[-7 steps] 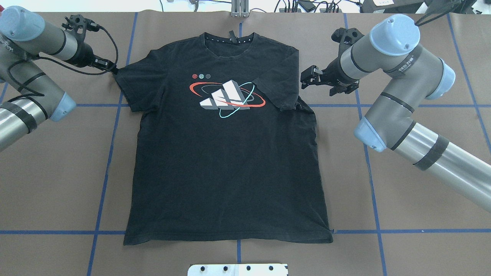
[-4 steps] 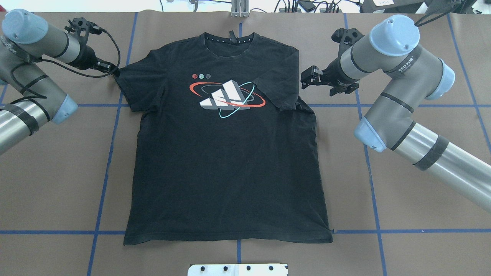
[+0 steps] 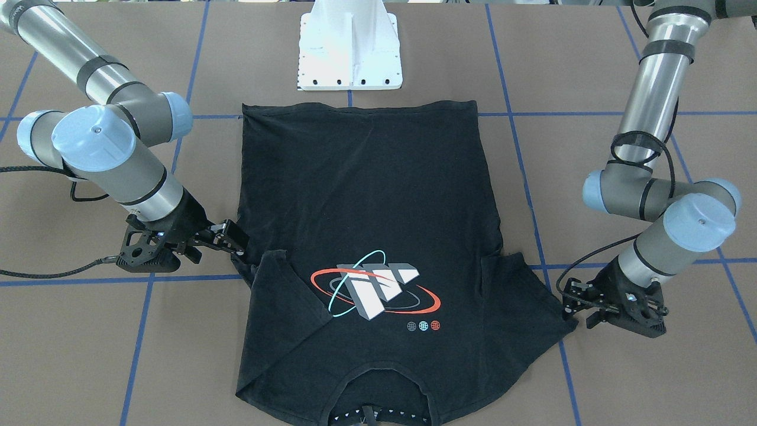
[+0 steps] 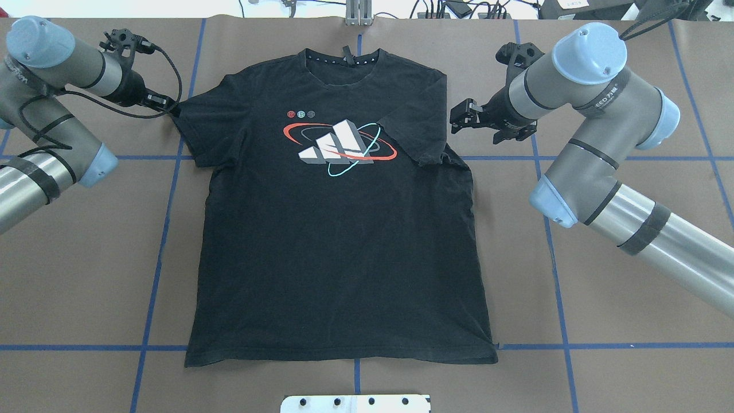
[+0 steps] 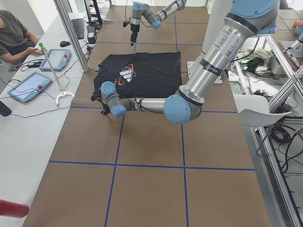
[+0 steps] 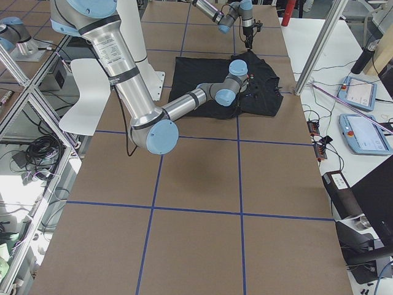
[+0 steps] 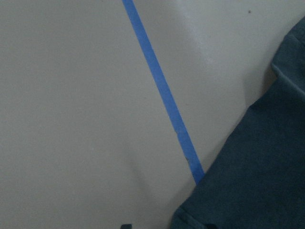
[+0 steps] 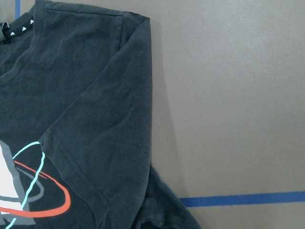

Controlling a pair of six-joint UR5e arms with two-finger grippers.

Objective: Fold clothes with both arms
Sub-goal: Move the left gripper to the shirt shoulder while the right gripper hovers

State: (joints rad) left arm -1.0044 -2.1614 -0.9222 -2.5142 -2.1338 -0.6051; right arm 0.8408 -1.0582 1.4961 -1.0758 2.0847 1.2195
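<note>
The black T-shirt (image 4: pixel 338 246) lies flat on the brown table, logo (image 4: pixel 338 143) up, collar at the far edge. Its sleeve on the right arm's side (image 4: pixel 416 123) is folded in over the chest, which the right wrist view (image 8: pixel 95 109) shows too. The other sleeve (image 4: pixel 195 129) lies spread out. My left gripper (image 4: pixel 166 104) is low at that sleeve's tip and looks open (image 3: pixel 572 307). My right gripper (image 4: pixel 459 117) is open and empty just beside the folded shoulder edge (image 3: pixel 233 239). The left wrist view shows only the sleeve's edge (image 7: pixel 257 157).
The white pedestal base (image 3: pixel 350 53) stands at the hem side. Blue tape lines (image 4: pixel 166 218) cross the table. Cables and gear (image 4: pixel 459 8) lie along the far edge. A side table with tablets (image 5: pixel 26 85) and a seated person (image 5: pixel 14 33) are beyond the collar end.
My left arm has shifted slightly toward the shirt, its gripper staying at the sleeve tip. The right gripper and the shirt have hardly moved.
</note>
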